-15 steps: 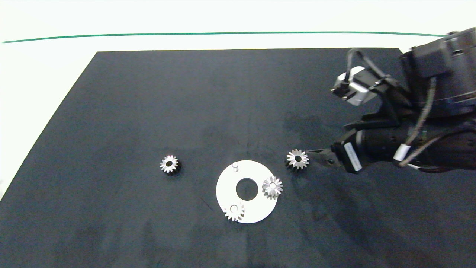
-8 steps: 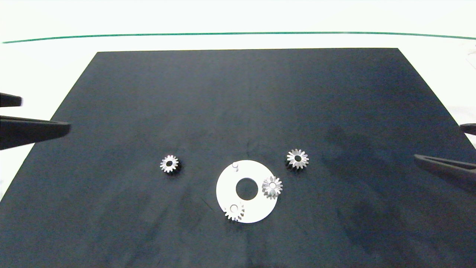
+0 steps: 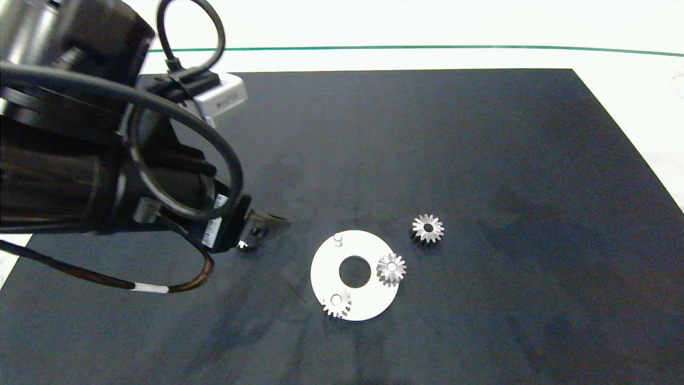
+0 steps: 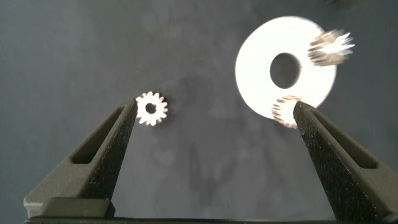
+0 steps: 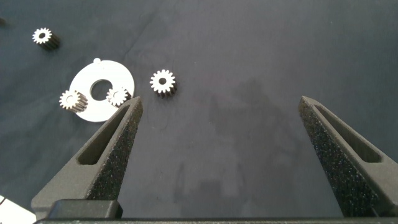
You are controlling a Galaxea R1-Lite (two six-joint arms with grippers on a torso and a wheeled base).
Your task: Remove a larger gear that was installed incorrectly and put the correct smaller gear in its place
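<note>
Matt dark cloth mat [image 3: 374,139]; bright silver metal gears, the larger gear [image 3: 428,228] among them; smooth white plate [image 3: 326,267].

Left pincer [image 4: 214,112] arrived over the smaller gear [image 4: 152,109].

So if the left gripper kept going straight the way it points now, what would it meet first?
Probably the bare black mat just ahead of the open left gripper, with the smaller gear close by one finger rather than centred. The white disc lies beyond, off to the side. Depth is unclear.
</note>
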